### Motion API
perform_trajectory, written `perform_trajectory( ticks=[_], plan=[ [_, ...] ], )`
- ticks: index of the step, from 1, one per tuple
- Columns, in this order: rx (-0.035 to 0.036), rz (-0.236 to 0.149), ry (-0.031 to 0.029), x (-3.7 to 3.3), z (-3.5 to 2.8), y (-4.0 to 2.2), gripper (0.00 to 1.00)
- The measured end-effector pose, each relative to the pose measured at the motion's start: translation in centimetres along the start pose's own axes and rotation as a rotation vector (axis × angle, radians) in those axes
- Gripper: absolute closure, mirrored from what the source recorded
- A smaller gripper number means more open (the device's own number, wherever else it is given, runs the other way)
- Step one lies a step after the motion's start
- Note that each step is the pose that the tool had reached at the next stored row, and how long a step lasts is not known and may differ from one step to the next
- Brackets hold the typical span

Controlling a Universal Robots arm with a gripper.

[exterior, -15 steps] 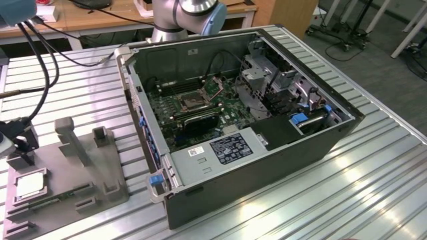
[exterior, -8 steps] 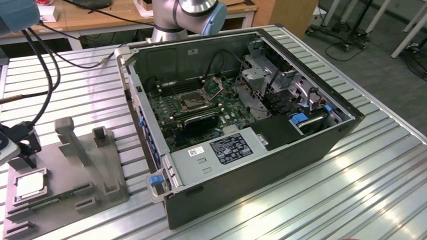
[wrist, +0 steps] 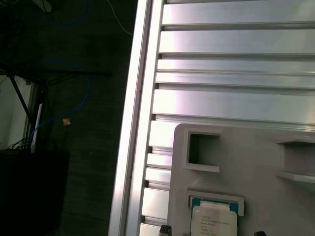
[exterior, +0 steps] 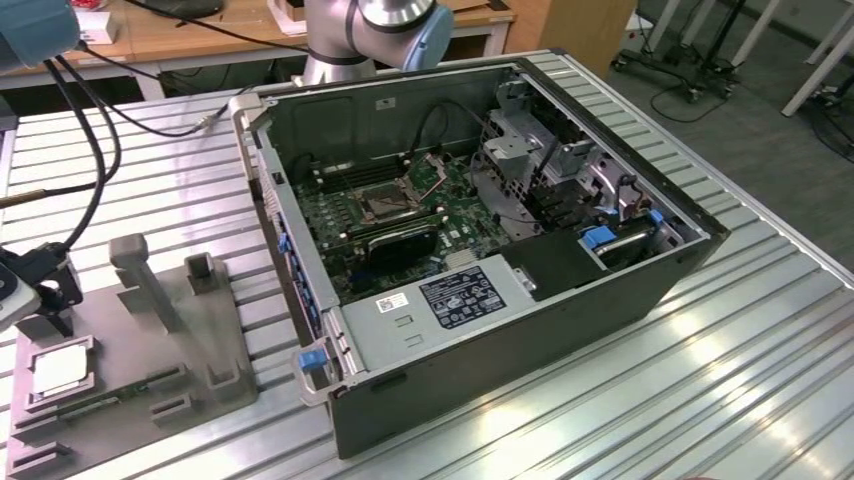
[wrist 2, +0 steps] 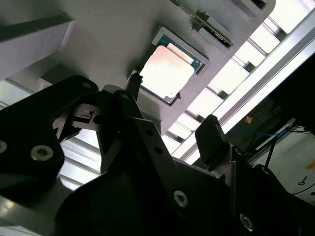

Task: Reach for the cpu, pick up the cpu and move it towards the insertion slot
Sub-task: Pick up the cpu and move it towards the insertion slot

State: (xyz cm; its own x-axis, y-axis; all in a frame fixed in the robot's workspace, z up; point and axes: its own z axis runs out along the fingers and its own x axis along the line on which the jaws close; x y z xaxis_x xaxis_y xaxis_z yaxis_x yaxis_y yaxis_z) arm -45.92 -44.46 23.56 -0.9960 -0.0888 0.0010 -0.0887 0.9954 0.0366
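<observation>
Suspended above the grey plastic holder (exterior: 214, 375), the gripper (exterior: 44, 318) is seen at the exterior view's left. The cpu (exterior: 62, 371) is seated flat in a recess of the holder, just below the gripper. The insertion slot (exterior: 386, 206) is located on the green board inside the open computer case (exterior: 561, 330), well apart from the gripper, toward the exterior view's right. Holder and case are both supported by the slatted aluminium table (exterior: 747, 330).

In the second wrist view, the gripper (wrist 2: 172, 101) is shown with its jaws spread wide, the gap being broader than the chip. Nothing is held. The cpu (wrist 2: 165, 73) is found just beyond the fingertips (wrist 2: 133, 81), roughly in line with the gap between them, its silvery face turned up in the recess of the holder (wrist 2: 108, 34). A narrow green circuit strip (wrist 2: 210, 23) is lodged in the holder on the far side of the cpu from the gripper.

In the first wrist view, two dark fingertips (wrist: 165, 229) are seen on either side of the cpu (wrist: 214, 221), apart from its edges. The holder (wrist: 256, 162) extends ahead of the gripper over the table slats (wrist: 236, 73).
</observation>
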Motion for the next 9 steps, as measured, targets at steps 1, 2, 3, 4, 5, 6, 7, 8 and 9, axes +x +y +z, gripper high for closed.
perform_trajectory(
  ticks=[1,2,3,4,5,6,7,8,9],
  plan=[
    [0.0004,0.0,0.0,0.0,0.01,0.0,0.29],
    [0.0009,0.0,-0.0001,0.0,0.03,-0.01,0.29],
    [0.0013,0.0,-0.0003,0.0,0.1,-0.02,0.29],
    [0.0016,0.0,-0.0001,0.0,0.22,-0.03,0.29],
    [0.0017,0.0,0.0002,-0.01,0.37,-0.03,0.29],
    [0.0017,0.0,0.0,-0.01,0.55,-0.04,0.29],
    [0.0017,0.0,0.0001,-0.02,0.73,-0.05,0.29],
    [0.0017,0.0,0.0001,-0.02,0.92,-0.08,0.29],
    [0.0018,0.0,0.0002,-0.03,1.08,-0.11,0.29]
  ],
)
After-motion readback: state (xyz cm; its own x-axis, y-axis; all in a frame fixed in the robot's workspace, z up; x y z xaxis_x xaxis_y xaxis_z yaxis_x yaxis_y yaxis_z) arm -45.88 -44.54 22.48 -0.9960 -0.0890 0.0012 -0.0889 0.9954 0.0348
